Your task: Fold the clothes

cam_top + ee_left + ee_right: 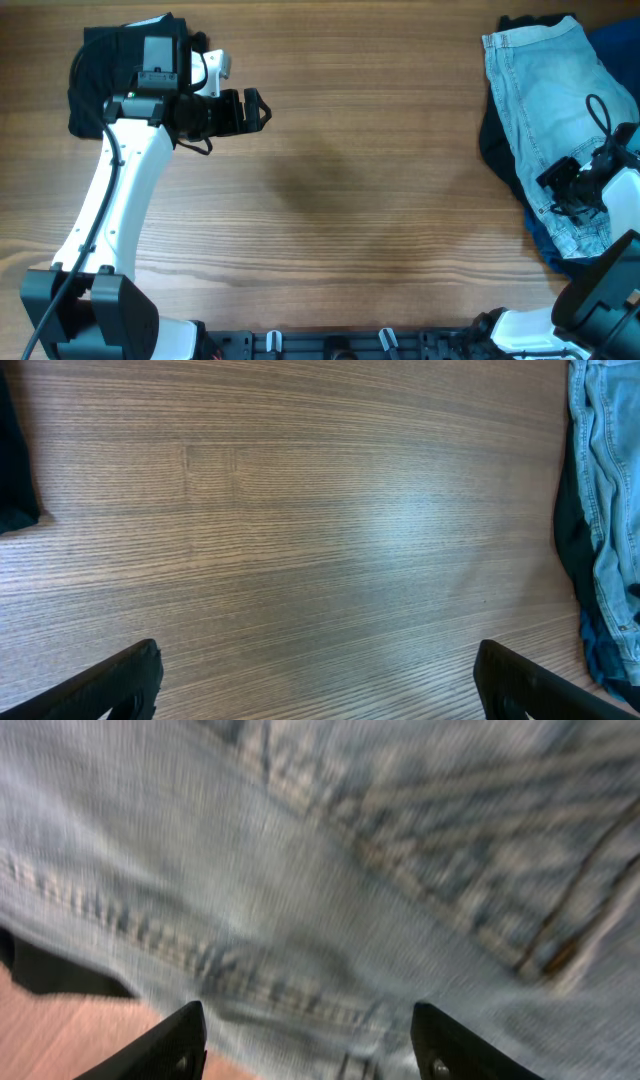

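The denim shorts (545, 95) lie at the far right of the tabletop (350, 200), on top of dark clothes (497, 150). The right pincer (310, 1040) hangs just above them, fingers apart, gripping nothing. The left pincer (318, 680), spread wide, is over bare wood, near a black garment (95, 75) at the far left.

No text, label, brand mark, number or sign can be read on the denim shorts (545, 90), the black garment (88, 95) or the wooden tabletop (350, 190).
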### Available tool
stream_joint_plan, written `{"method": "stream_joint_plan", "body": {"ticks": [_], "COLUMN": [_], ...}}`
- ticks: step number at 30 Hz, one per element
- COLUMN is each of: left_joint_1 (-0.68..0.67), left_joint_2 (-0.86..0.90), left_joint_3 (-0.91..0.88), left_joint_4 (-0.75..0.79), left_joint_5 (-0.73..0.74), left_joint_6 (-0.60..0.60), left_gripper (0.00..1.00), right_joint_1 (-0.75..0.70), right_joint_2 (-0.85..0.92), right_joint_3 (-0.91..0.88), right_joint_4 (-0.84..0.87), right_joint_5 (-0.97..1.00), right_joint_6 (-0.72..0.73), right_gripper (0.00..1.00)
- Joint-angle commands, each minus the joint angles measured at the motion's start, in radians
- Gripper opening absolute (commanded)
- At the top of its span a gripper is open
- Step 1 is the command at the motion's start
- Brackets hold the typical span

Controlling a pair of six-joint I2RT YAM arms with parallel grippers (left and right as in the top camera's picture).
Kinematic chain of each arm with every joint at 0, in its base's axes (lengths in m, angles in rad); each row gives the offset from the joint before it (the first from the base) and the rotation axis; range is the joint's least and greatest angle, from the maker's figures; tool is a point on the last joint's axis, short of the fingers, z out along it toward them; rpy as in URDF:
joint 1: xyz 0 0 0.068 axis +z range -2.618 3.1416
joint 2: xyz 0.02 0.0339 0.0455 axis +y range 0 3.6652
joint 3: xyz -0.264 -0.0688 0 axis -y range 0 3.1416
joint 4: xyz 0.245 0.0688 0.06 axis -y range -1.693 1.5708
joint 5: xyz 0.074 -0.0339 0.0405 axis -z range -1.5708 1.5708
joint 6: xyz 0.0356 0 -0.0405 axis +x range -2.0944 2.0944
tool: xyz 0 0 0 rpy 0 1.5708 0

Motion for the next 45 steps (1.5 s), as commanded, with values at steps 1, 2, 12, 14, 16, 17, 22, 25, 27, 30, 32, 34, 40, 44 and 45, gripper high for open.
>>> {"method": "stream_joint_plan", "body": {"ticks": [1,2,12,14,16,17,22,25,27,30,32,34,40,44,45], "left_joint_1": [-0.003,-0.003,-0.003,-0.003,-0.003,-0.003,-0.003,-0.003,-0.003,-0.003,-0.003,-0.003,-0.003,-0.003,-0.003], "left_joint_2": [0.010,0.010,0.010,0.010,0.010,0.010,0.010,0.010,0.010,0.010,0.010,0.010,0.010,0.010,0.010], "left_joint_3": [0.019,0.019,0.019,0.019,0.019,0.019,0.019,0.019,0.019,0.019,0.019,0.019,0.019,0.019,0.019], "left_joint_4": [0.003,0.003,0.010,0.010,0.009,0.009,0.016,0.021,0.021,0.018,0.017,0.018,0.018,0.018,0.018], "left_joint_5": [-0.006,-0.006,-0.006,-0.006,-0.006,-0.006,-0.010,-0.010,-0.040,-0.084,-0.089,-0.089,-0.089,-0.089,-0.089], "left_joint_6": [-0.002,-0.002,-0.002,-0.002,-0.002,-0.002,-0.002,-0.002,-0.001,-0.001,-0.002,-0.002,-0.002,-0.001,-0.001], "left_gripper": [1.00,1.00,1.00,1.00,1.00,1.00,1.00,1.00,1.00,1.00,1.00,1.00,1.00,1.00,1.00], "right_joint_1": [-0.010,-0.010,-0.039,-0.077,-0.134,-0.159,-0.406,-0.469,-0.483,-0.483,-0.483,-0.483,-0.483,-0.483,-0.483], "right_joint_2": [0.035,0.035,-0.034,-0.085,-0.134,-0.149,-0.190,-0.171,-0.161,-0.155,-0.155,-0.155,-0.154,-0.156,-0.156], "right_joint_3": [0.001,0.001,0.035,0.039,0.039,0.039,0.020,-0.043,-0.089,-0.112,-0.113,-0.113,-0.113,-0.113,-0.111], "right_joint_4": [0.038,0.045,-0.018,-0.034,-0.047,-0.052,-0.072,0.024,0.108,0.193,0.219,0.219,0.222,0.233,0.231], "right_joint_5": [0.135,0.135,0.142,0.120,0.068,0.048,-0.142,-0.220,-0.281,-0.312,-0.276,-0.230,-0.210,-0.209,-0.202], "right_joint_6": [0.038,0.041,0.184,0.225,0.227,0.227,0.187,0.130,0.115,0.055,-0.010,-0.032,-0.006,0.018,0.018], "right_gripper": [0.66,0.65,0.69,0.73,0.75,0.76,0.79,0.79,0.79,0.79,0.79,0.79,0.75,0.74,0.74]}}
